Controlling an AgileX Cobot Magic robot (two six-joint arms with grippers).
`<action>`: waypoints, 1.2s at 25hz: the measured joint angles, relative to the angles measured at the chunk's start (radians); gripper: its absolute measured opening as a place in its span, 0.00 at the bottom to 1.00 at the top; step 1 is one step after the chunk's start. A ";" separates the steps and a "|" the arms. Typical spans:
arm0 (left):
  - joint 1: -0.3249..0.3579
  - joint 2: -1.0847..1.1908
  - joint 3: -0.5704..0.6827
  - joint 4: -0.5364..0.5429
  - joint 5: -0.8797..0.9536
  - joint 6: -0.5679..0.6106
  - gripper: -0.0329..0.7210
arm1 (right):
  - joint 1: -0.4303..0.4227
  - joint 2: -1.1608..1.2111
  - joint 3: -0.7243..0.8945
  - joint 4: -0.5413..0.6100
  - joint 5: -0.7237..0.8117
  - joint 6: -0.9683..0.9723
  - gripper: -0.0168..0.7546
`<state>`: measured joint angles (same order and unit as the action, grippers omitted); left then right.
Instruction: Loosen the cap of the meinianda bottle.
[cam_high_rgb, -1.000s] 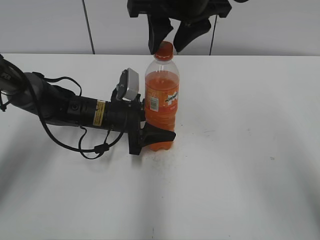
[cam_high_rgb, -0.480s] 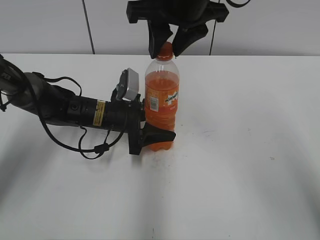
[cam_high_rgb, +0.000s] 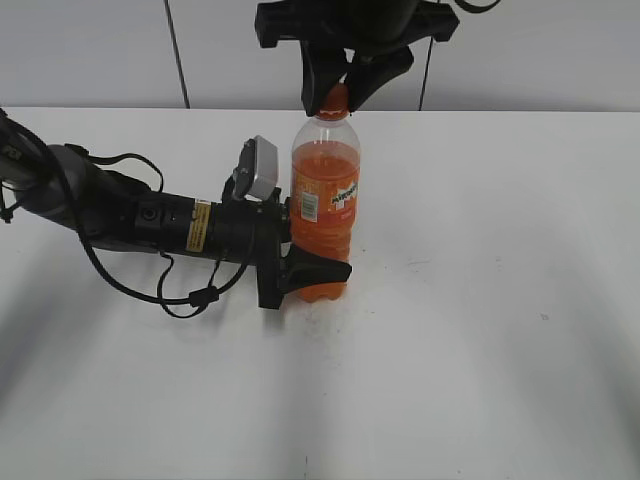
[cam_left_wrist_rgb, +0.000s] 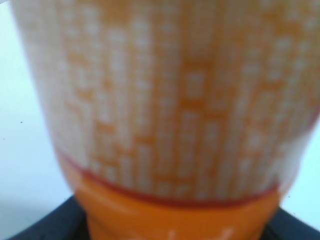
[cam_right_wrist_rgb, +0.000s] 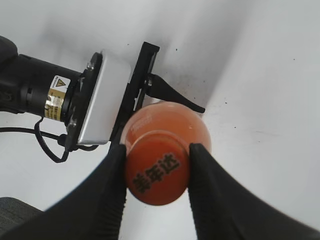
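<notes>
Right gripper (cam_right_wrist_rgb: 156, 172) had narrowed, fingers pressed on the cap (cam_right_wrist_rgb: 156, 174); left gripper (cam_high_rgb: 305, 270) clamped the meinianda bottle (cam_high_rgb: 323, 205), centre frame.

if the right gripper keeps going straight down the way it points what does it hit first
The small round orange plastic cap already sits between the right gripper's fingers, so it would likely press onto the cap or the clear plastic bottle's shoulder.

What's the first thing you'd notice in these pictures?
The bright orange meinianda bottle, standing upright on the white table. The left gripper grips its lower body from the side, and the right gripper comes from above with a finger on each side of the cap.
</notes>
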<state>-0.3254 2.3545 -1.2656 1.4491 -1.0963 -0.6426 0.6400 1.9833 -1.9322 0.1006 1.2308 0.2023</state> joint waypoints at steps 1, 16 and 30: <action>0.000 0.000 0.000 -0.001 0.000 0.000 0.57 | 0.000 0.000 0.000 0.000 0.000 -0.011 0.39; 0.006 -0.001 0.000 0.038 -0.017 0.023 0.57 | -0.005 0.000 0.001 0.121 0.004 -0.950 0.38; 0.007 -0.001 0.000 0.039 -0.016 0.027 0.57 | -0.005 -0.001 0.000 0.093 0.015 -1.560 0.39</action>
<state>-0.3185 2.3536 -1.2656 1.4886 -1.1122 -0.6159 0.6352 1.9823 -1.9321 0.1934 1.2453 -1.3582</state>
